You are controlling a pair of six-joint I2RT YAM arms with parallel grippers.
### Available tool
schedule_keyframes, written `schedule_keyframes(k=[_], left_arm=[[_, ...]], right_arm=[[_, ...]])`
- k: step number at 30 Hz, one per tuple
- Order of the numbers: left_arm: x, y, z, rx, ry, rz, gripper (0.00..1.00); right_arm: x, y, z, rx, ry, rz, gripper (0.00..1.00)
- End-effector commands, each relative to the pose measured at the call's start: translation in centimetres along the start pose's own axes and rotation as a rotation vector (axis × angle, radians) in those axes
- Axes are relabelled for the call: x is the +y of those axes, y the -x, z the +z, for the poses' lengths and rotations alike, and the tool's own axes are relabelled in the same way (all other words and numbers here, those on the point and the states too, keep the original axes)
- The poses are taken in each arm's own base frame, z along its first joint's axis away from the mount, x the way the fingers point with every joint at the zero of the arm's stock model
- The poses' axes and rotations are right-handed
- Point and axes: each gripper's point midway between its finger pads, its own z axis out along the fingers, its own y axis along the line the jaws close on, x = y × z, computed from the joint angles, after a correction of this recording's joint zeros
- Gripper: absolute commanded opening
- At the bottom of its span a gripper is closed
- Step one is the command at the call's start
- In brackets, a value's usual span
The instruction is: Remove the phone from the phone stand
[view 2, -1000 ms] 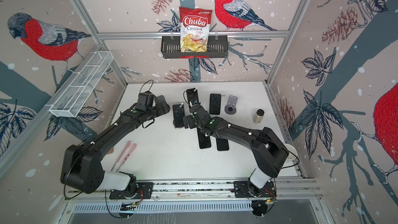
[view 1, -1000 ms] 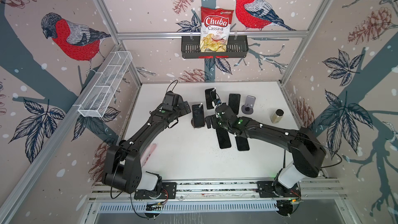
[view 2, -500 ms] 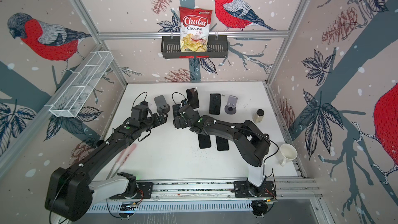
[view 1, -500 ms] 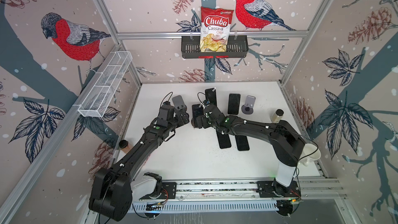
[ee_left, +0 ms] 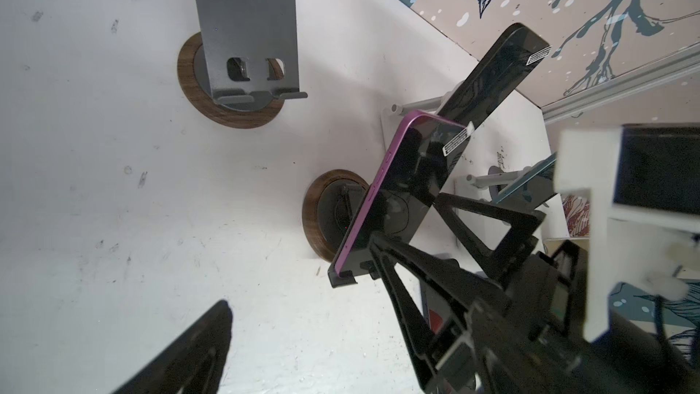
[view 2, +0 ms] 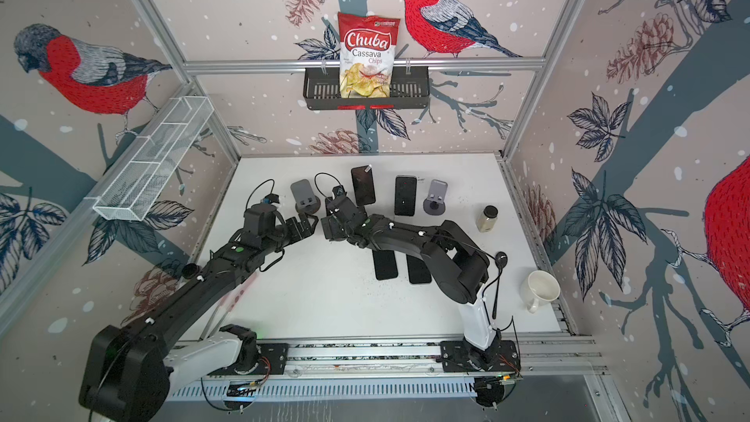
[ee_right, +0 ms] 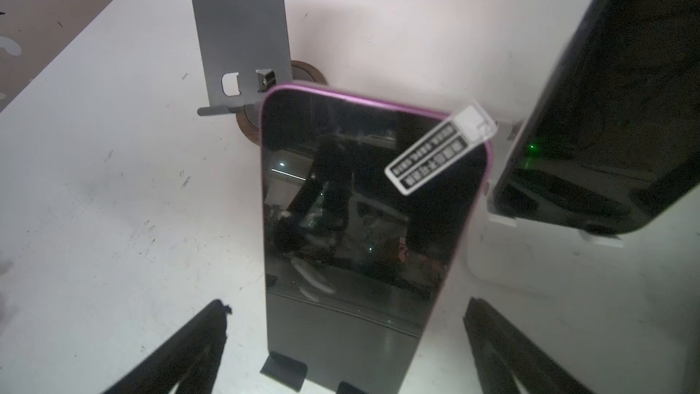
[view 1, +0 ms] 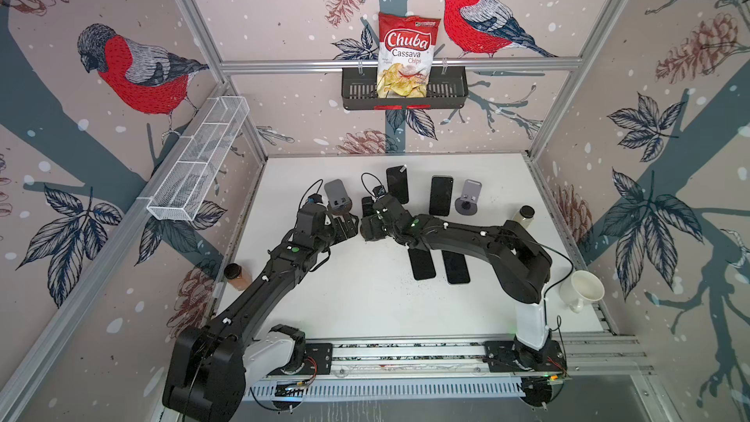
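The white surface [view 1: 365, 302] holds several phones and stands. Above its middle, the right arm [view 1: 466, 237] and left arm [view 1: 280, 274] meet. The right jaws stand wide apart on either side of the pink-edged phone [ee_right: 371, 221]; whether they touch it I cannot tell. The left jaws, also apart, hold nothing. The phone leans in its wood-based phone stand [ee_left: 314, 217], its lower edge behind the black lips.

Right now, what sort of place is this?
Probably a robot test cell, not a real room: aluminium frame holding bird-print panels, staged props such as a chips bag in a wall basket, and a purple-edged phone on its phone stand.
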Motion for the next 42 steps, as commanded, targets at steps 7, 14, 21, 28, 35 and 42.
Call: schedule_keyframes(k=[7, 14, 21, 28, 35, 42], left_arm=[[0.1, 0.9, -0.6, -0.074, -0.002, 0.035, 0.96], [0.2, 1.0, -0.6, -0.074, 0.004, 0.049, 0.96], [0.3, 0.9, -0.4, -0.068, 0.007, 0.046, 0.96], [0.4, 0.8, -0.3, -0.067, 0.01, 0.044, 0.96], [0.3, 0.9, -0.2, -0.066, 0.006, 0.041, 0.96], [0.7, 0.8, 0.1, -0.061, 0.021, 0.042, 0.96]], right_arm=[[-0.8, 0.9, 0.9, -0.045, -0.076, 0.043, 0.99], [-0.7, 1.0, 1.7, -0.045, -0.081, 0.048, 1.0], [-0.5, 1.1, 2.0, -0.047, -0.082, 0.054, 0.97], [-0.6, 1.0, 2.0, -0.046, -0.087, 0.06, 0.93], [-0.7, 0.9, 2.0, -0.044, -0.091, 0.064, 0.87], [-0.7, 1.0, 1.9, -0.048, -0.091, 0.062, 0.8]])
